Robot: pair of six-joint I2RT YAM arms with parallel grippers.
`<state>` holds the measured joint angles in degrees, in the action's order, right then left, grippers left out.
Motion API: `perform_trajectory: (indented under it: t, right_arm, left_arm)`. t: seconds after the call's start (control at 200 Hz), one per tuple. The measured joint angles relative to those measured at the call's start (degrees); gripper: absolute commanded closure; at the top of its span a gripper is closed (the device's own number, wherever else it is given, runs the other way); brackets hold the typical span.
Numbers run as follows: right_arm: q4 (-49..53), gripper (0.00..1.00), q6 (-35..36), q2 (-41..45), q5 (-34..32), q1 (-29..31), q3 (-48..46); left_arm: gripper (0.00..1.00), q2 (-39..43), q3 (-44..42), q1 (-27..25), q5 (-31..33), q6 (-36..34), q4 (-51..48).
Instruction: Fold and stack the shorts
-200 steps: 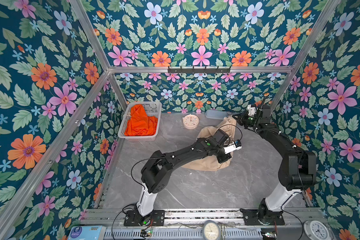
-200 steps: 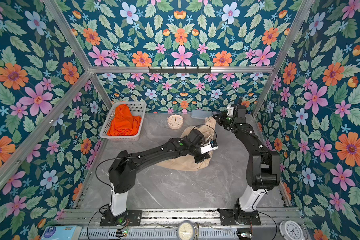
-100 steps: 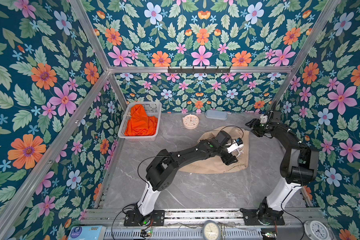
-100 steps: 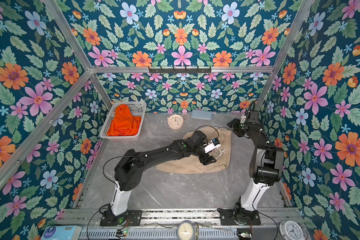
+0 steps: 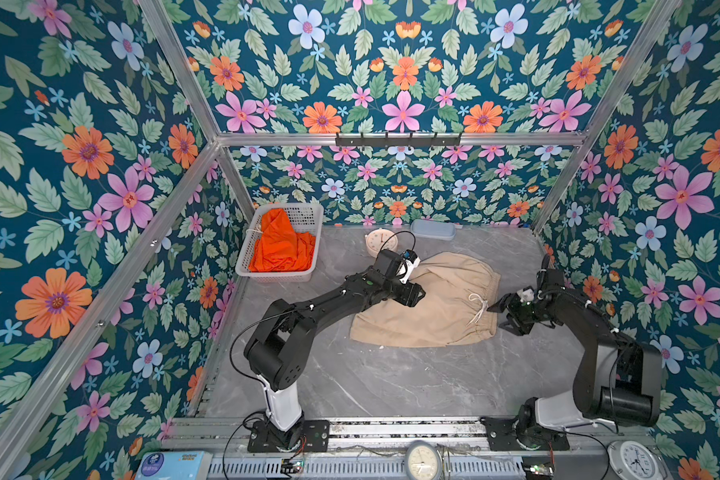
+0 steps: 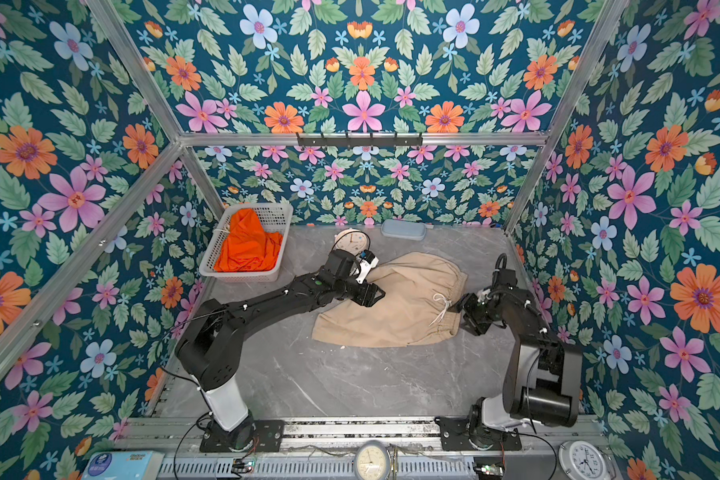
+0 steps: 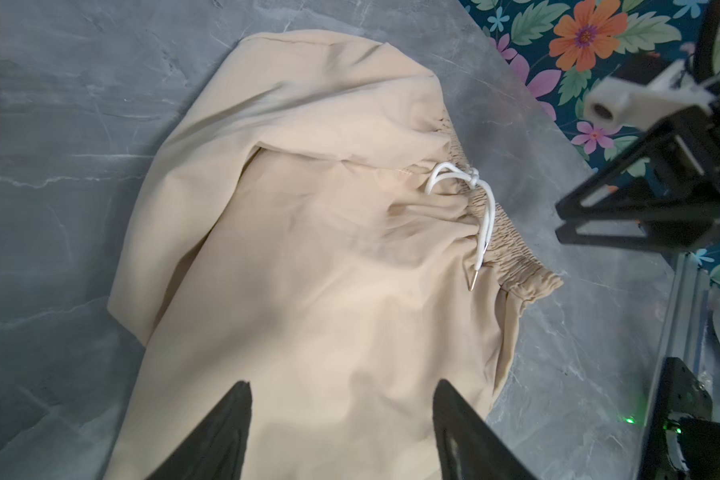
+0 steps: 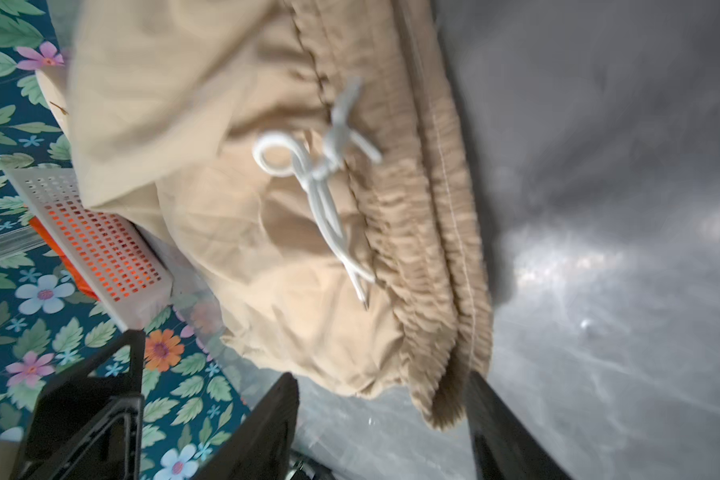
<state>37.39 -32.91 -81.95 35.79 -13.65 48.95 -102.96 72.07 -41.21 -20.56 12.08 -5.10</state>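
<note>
— Both grippers have let go in the last second. The beige shorts [image 5: 429,307], which they held bunched and lifted between them, now lie spread on the grey table [image 5: 391,382].
— And the hands?
— The left gripper [image 5: 417,297] hovers over the end away from the elastic waistband [image 5: 492,291], jaws spread and nothing between them. The right gripper [image 5: 498,317] sits just beside that waistband, jaws also apart, pinching nothing.
— Which step is this?
— Laying out pair 1 looks finished, I'd say, and its fold not yet begun. The white drawstring [image 5: 479,309] lies loose on top. The orange shorts [image 5: 281,247] sit crumpled in the white basket [image 5: 275,275].
— Next?
— Probably each gripper pinches an edge of the beige pair and carries it over in 1 fold. Thin cloth calls for a low pinch, or only the top layer lifts.
</note>
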Motion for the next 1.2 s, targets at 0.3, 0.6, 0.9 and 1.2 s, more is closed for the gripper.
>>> perform_trajectory:
  t: [0.3, 0.6, 0.9, 1.2]
  right_arm:
    - [-2.8, 0.35, -6.1, -0.9, 4.5, 1.7, -6.2]
    - [-4.2, 0.32, -8.0, -0.1, 4.5, 2.2, -8.0]
    - [-6.7, 0.35, -10.6, -0.3, 5.8, 2.3, -12.3]
    - [-12.8, 0.6, -12.5, -5.0, 4.7, 1.9, -11.6]
  left_arm:
    - [0.3, 0.0, -0.6, 1.5, 5.0, 4.4, -0.4]
    - [0.3, 1.0, -2.2, 2.3, 6.9, 6.0, -0.9]
    - [0.3, 1.3, -3.4, 2.4, 7.1, 7.0, -0.9]
    - [0.3, 4.9, -8.5, 4.3, 7.4, 8.7, -0.2]
